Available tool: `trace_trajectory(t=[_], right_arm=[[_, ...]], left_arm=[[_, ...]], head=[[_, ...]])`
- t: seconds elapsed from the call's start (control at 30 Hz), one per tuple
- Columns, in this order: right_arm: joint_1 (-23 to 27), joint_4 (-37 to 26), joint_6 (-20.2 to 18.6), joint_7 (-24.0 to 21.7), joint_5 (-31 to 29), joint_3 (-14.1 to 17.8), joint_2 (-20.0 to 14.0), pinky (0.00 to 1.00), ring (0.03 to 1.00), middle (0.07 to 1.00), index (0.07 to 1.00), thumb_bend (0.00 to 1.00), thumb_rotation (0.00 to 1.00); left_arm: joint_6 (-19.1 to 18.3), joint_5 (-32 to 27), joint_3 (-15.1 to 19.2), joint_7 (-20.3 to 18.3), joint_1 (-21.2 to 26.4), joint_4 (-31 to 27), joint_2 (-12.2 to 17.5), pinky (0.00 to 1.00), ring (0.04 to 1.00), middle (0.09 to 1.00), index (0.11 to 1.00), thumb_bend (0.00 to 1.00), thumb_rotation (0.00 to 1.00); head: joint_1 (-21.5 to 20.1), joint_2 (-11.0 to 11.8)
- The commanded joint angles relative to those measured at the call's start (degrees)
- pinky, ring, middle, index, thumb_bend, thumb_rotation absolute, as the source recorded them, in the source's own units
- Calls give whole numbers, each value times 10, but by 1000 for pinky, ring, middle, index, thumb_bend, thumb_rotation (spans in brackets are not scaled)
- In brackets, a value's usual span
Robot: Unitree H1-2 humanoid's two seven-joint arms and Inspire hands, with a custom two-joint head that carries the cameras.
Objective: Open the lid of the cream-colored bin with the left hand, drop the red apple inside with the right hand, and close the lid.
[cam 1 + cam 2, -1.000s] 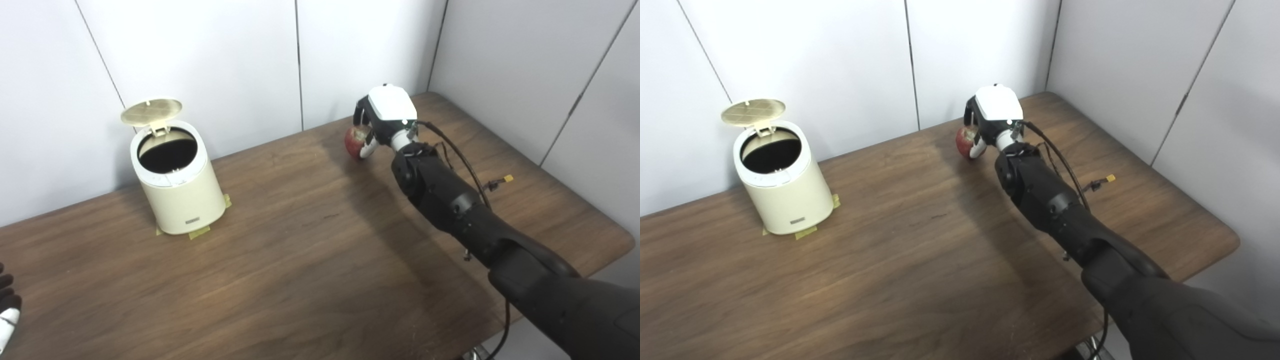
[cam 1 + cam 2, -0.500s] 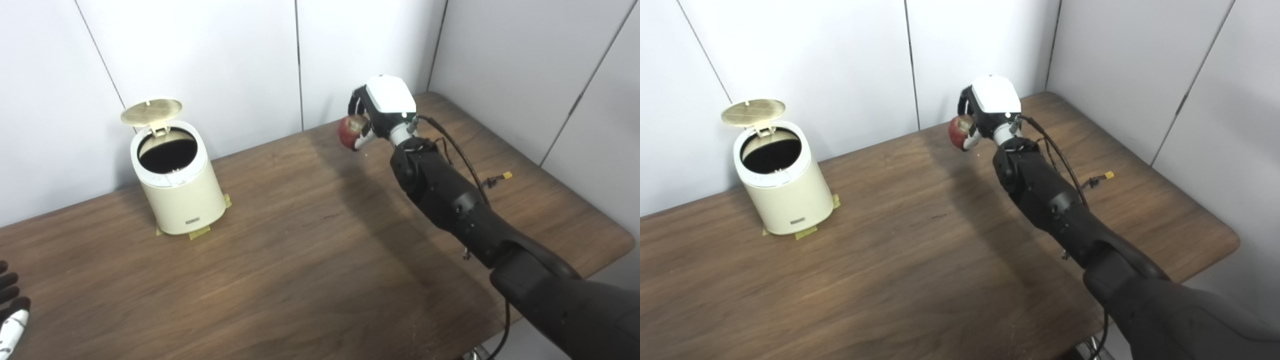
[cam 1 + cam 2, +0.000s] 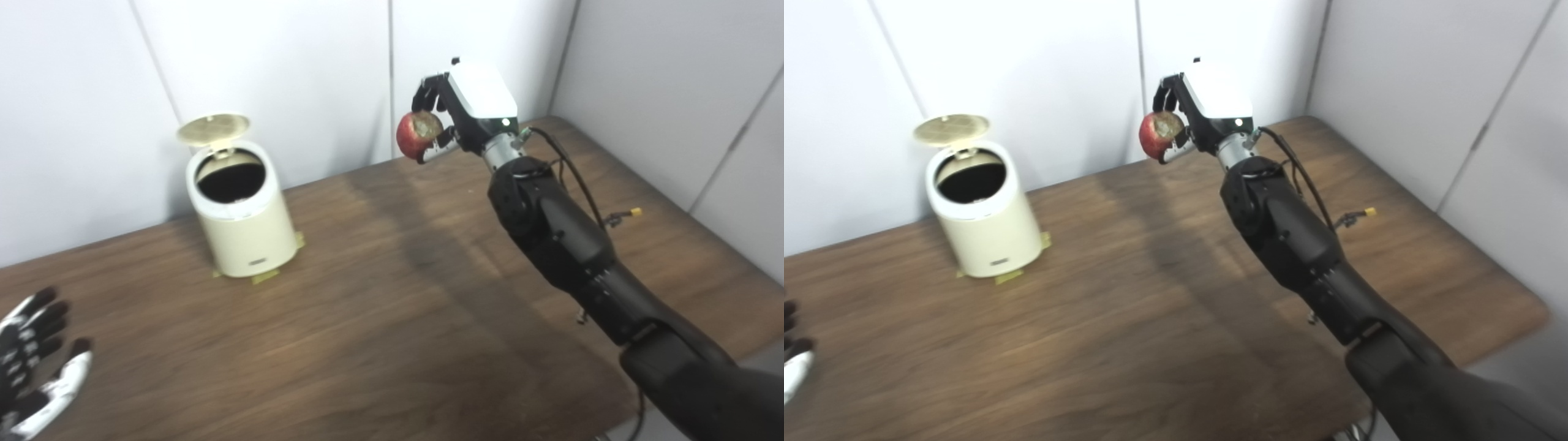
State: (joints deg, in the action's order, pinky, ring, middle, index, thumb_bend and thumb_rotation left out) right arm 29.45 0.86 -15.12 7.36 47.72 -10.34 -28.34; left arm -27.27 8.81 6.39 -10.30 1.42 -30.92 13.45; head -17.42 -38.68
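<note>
We are holding the apple (image 3: 416,133) in our right hand (image 3: 460,110), fingers wrapped around it, high over the table (image 3: 392,318) and well to the right of the bin (image 3: 242,211). The lid (image 3: 213,128) is standing open. Our left hand (image 3: 33,364) is waiting low at the near-left edge, fingers spread, holding nothing. We are risking a slip, since the grip looks shallow, or a release short of the opening. The fingers behind the apple are hidden, the left hand is partly cut off, and the bin's inside is too dark to read.
</note>
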Motion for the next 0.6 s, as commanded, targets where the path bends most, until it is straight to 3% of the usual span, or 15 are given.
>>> trace_trajectory(t=[0.0, 0.23, 0.3, 0.37, 0.57], right_arm=[[36, -27, 22, 13, 7, 8, -3, 865, 485, 467, 499, 520, 0], [58, -40, 66, 26, 14, 5, 28, 867, 455, 460, 512, 521, 0], [66, -42, 76, 30, 8, 6, 40, 906, 463, 462, 510, 521, 0], [73, -41, 87, 39, 8, 5, 52, 894, 471, 459, 507, 521, 0], [106, -31, 99, 34, 15, -4, 92, 908, 494, 452, 495, 519, 0]], left_arm=[[4, 21, -11, 2, 13, -27, -2, 861, 871, 866, 903, 275, 0], [4, 61, -29, 15, 6, -16, -55, 833, 858, 855, 902, 344, 0], [4, 75, -30, 15, 9, -11, -69, 808, 843, 844, 893, 366, 0], [4, 81, -28, 14, 9, -6, -80, 844, 850, 838, 887, 387, 0], [15, 84, -41, 25, 3, 10, -76, 833, 833, 824, 869, 399, 40]], head=[[22, 6], [104, 30], [117, 35], [125, 37], [141, 48]])
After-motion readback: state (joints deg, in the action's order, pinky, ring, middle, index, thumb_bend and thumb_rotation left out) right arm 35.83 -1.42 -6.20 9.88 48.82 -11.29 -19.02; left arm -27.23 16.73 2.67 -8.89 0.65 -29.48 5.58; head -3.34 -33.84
